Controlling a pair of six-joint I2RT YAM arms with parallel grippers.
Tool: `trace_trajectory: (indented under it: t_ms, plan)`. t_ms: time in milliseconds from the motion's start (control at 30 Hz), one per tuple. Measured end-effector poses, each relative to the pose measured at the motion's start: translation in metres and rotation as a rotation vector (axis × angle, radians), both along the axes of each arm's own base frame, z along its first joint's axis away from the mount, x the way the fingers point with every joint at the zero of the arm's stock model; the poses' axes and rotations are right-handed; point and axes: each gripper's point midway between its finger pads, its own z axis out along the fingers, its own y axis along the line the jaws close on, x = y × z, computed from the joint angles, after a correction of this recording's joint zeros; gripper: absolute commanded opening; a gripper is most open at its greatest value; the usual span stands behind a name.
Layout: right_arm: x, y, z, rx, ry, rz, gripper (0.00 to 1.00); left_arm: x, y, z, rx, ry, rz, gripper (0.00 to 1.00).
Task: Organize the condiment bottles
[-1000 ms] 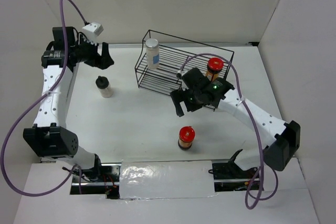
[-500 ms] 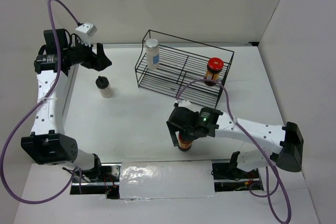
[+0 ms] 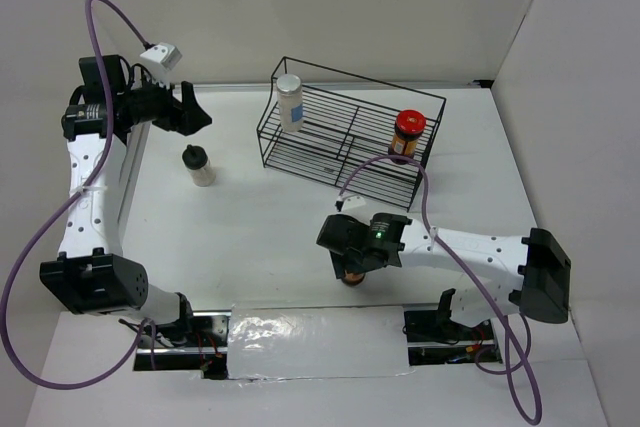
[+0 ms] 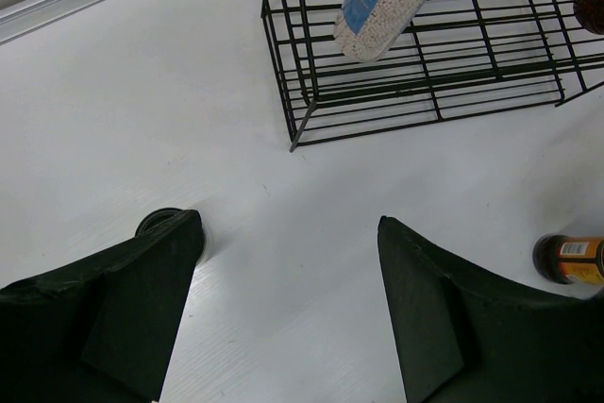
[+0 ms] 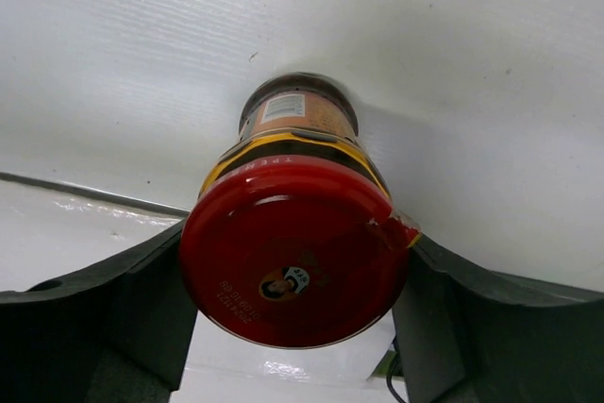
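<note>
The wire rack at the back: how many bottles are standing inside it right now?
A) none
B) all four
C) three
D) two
D: the white-capped shaker and one red-lidded jar stand inside the wire rack, while the black-capped bottle and the second red-lidded jar are out on the table.
</note>
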Motion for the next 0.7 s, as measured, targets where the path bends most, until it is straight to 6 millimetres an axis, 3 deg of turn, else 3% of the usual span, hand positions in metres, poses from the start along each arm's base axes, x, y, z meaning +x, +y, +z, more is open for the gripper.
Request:
trace_trajectory:
  t_ms: [67,100,233,333,467,533,567,600,700]
  plan:
    - [0.000,0.001,0.000,0.001,-0.002,0.013,0.62,0.000,0.001,0.000,0.000,0.000,0.002,0.88]
    - [0.000,0.002,0.001,0.004,-0.004,0.020,0.47,0.000,0.001,0.000,0.000,0.000,0.003,0.88]
    - [-0.001,0.008,0.002,-0.007,-0.012,0.077,0.16,0.000,0.005,0.000,0.000,0.000,0.012,0.88]
    - [0.004,0.019,0.013,-0.023,-0.023,0.139,0.02,0.001,0.006,0.000,-0.001,0.000,0.016,0.88]
    - [0.031,0.057,0.064,0.033,-0.088,0.215,0.00,0.001,0.006,0.000,-0.002,-0.001,0.015,0.88]
    - [0.054,0.079,0.101,0.098,-0.151,0.234,0.00,0.001,0.007,0.000,-0.003,-0.001,0.016,0.88]
    - [0.076,0.092,0.135,0.154,-0.218,0.236,0.00,0.001,0.007,0.000,-0.003,-0.001,0.016,0.88]
    - [0.080,0.094,0.141,0.164,-0.232,0.235,0.00,0.001,0.007,0.000,-0.003,-0.001,0.016,0.88]
    - [0.118,0.096,0.190,0.212,-0.322,0.214,0.00,0.001,0.007,0.000,-0.004,0.000,0.016,0.88]
